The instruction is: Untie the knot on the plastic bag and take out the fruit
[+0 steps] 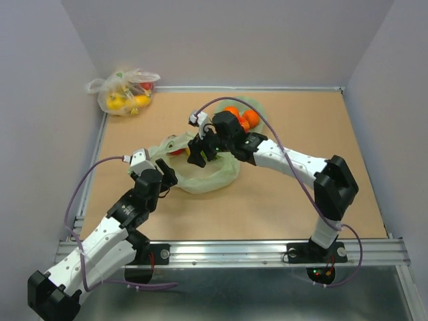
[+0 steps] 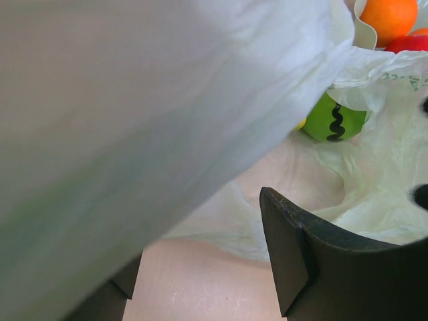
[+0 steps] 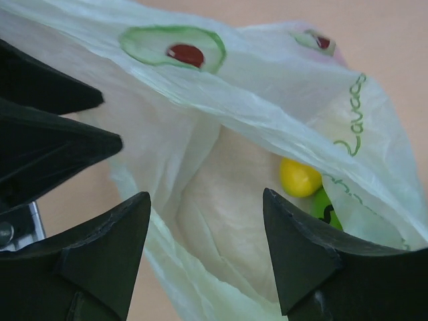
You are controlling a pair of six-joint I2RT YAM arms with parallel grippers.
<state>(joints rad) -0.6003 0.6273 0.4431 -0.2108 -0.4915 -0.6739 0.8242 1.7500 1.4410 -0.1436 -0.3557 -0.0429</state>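
We see the plastic bag [image 1: 214, 175] slumped in the middle of the tan tabletop [image 1: 287, 200]. It's thin, crinkly, see-through pale green film, printed with green lettering and avocado-looking shapes with red centres. Its mouth sags wide open toward the right wrist camera.

Part of the fruit [image 3: 299, 177] is inside. There's a smooth round yellow one, and just beside it a glossy green ball [image 2: 334, 120] with a dark squiggle, half tucked under the film.

Beyond the bag, a pale green bowl [image 1: 256, 102] with a wavy rim holds smooth orange balls [image 1: 232, 111]. The left wrist view also shows a red one [image 2: 411, 43] right against them.

The right fingers [image 3: 294, 254] are matte black wedges, spread apart at the bag's mouth with nothing pinched between them.

The left fingers [image 2: 294, 254] are at the bag's left edge, also parted, and bare tabletop shows in the gap. A blurry sheet of film hangs across the lens and hides most of one finger, so we can't tell if that finger touches it.

Off in the far left corner there's a knotted clear whitish bag [image 1: 124, 90] with yellow and red bits inside.
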